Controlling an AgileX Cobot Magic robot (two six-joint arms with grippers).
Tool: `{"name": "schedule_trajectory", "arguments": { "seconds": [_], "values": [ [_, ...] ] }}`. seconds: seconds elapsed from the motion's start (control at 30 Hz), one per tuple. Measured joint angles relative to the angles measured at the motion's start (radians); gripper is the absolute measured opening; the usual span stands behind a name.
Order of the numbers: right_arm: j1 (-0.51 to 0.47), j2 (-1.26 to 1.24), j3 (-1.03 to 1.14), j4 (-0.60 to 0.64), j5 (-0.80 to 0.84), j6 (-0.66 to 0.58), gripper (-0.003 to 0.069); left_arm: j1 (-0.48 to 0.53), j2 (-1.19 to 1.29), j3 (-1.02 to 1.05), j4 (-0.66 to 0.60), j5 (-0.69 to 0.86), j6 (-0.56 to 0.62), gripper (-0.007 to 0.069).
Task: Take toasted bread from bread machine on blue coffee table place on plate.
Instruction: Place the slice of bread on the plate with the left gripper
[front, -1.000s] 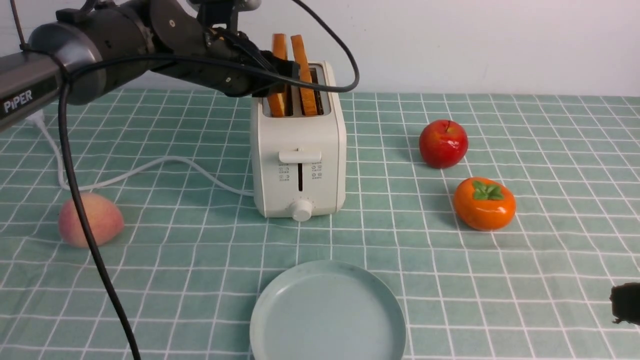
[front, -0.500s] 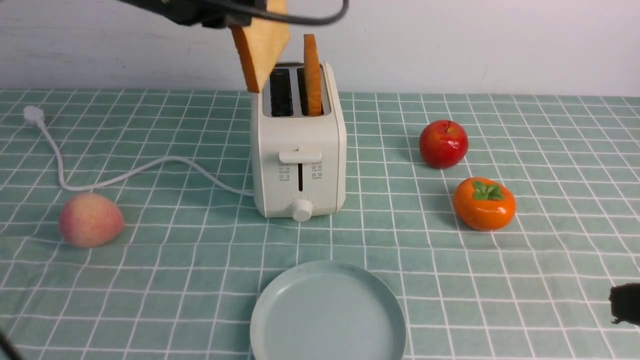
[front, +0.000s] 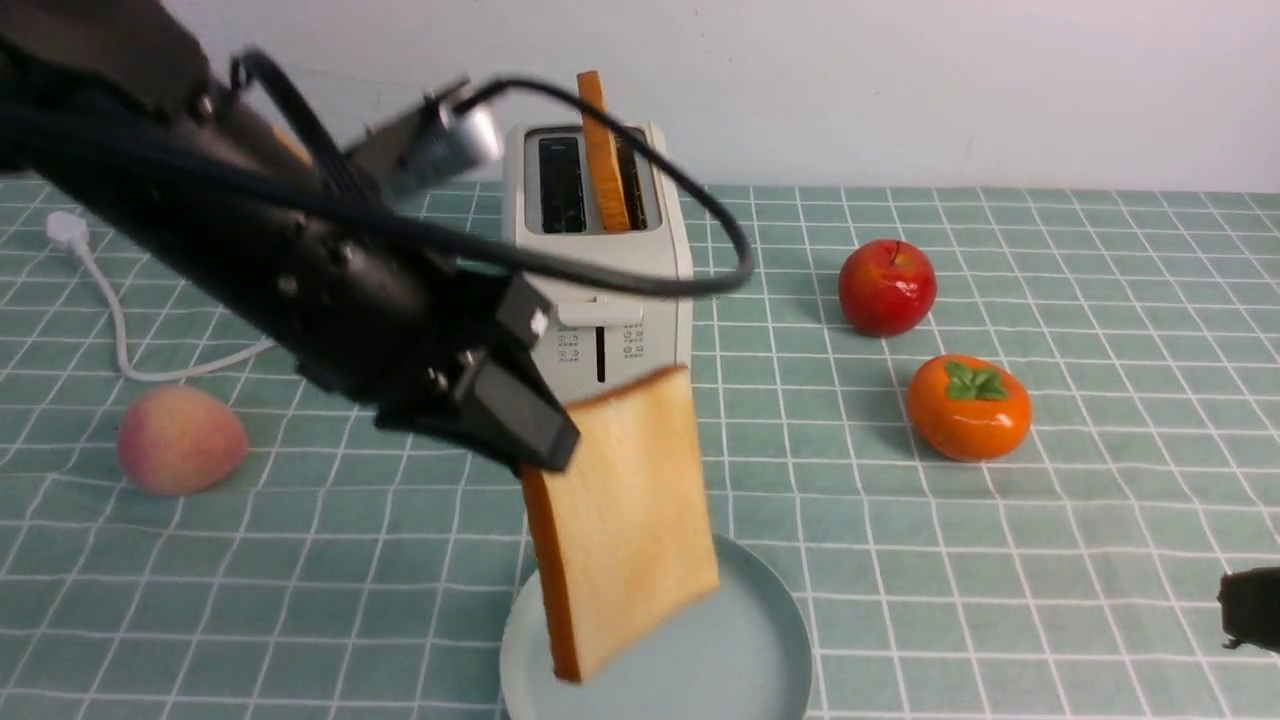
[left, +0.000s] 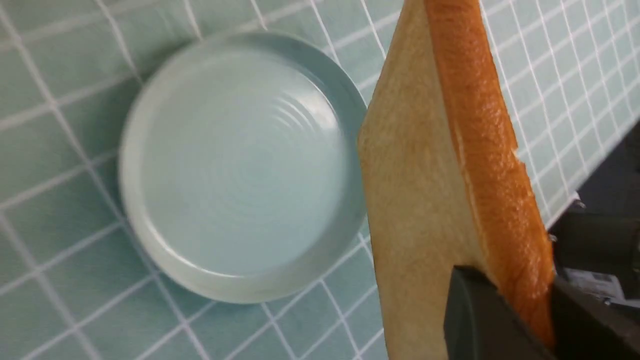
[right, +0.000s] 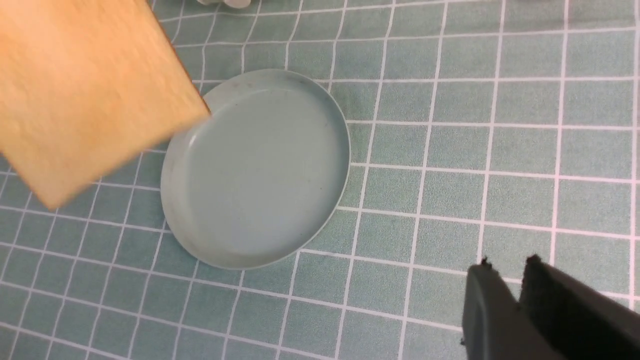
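one tabletop (front: 1100, 520) fills most of my view, clothed in muted green fabric with a white grid, and a single plain pale wall (front: 900, 90) rises behind it. near the wall stands one glossy cream-white two-slot toaster (front: 660, 330), boxy with rounded edges; a toast slice (front: 603, 160) leans upright in one slot. one round, smooth, pale blue-green plate (front: 760, 640) with a low rim lies on the cloth. the second slice of toast (front: 640, 520), square, matte golden with an orange-brown crust, hangs tilted above the plate, the left gripper (front: 545, 450) clamped on its edge. the right gripper (right: 505, 285) shows its dark fingertips a little apart, with nothing between them. three fruits sit around: one fuzzy pink peach (front: 182, 440), one shiny orange persimmon (front: 968, 408), one glossy red apple (front: 887, 288). one white cord (front: 122, 330) curves across the cloth to its plug (front: 67, 229).
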Motion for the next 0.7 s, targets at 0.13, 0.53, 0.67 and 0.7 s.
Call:
{"name": "schedule_trajectory", "arguments": {
  "seconds": [0.13,0.53,0.67,0.7],
  "values": [
    [0.0,0.0,0.0,0.003,0.0,0.0,0.011,0.0,0.058,0.178,-0.193,-0.123,0.157,0.0077],
    [0.0,0.0,0.0,0.003,0.0,0.0,0.012,0.0,0.25,0.221,-0.243,-0.253,0.255,0.0179],
    [0.0,0.0,0.0,0.003,0.0,0.0,0.0125,0.0,0.247,0.203,-0.147,-0.239,0.233,0.0314],
    [0.0,0.0,0.0,0.003,0.0,0.0,0.0126,0.0,0.246,0.202,-0.139,-0.238,0.231,0.032]
  ]
}}
